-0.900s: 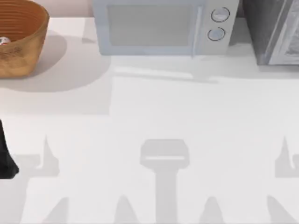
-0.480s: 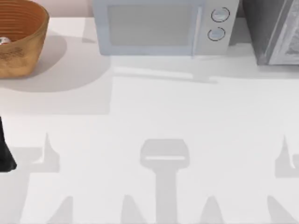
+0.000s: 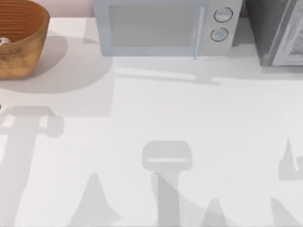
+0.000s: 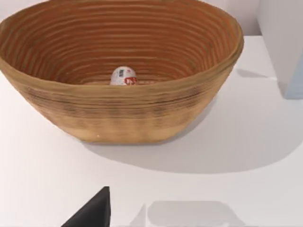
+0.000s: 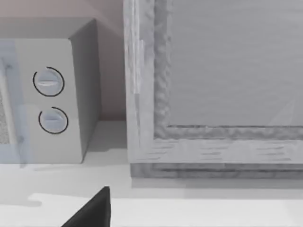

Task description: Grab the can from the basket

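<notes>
The basket (image 3: 21,38) is seen at the table's (image 3: 156,113) far left w/ the can (image 4: 124,76) lying inside it. The microwave (image 3: 165,28) is set mid-back. Left end effector (image 4: 92,213): open or closed can't be told.

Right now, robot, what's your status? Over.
Left claw finger short of basket, grip unclear. Can lying inside basket, untouched. Basket's near wall between claw and can.
</notes>
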Controlling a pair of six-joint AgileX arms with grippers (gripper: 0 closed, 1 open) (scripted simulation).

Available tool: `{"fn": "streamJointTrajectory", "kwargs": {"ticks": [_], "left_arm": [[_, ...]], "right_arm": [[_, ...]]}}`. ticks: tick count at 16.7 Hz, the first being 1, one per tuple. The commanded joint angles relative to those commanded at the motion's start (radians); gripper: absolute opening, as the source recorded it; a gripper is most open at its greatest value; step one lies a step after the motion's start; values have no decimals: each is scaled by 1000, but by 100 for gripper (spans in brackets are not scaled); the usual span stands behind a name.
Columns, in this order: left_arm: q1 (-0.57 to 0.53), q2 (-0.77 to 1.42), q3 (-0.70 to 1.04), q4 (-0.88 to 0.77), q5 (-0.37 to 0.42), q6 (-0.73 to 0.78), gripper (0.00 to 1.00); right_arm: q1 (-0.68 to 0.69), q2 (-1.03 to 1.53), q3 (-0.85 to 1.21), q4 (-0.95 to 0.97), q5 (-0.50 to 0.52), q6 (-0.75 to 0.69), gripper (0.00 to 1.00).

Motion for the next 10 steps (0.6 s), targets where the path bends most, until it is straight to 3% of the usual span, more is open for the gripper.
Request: {"fn": "streamJointTrajectory", "kwargs": {"ticks": [10], "left_arm": [[66, 1008, 960, -461, 39, 67, 100]], "right_arm": [[0, 0, 0, 0, 0, 0, 100]]}}
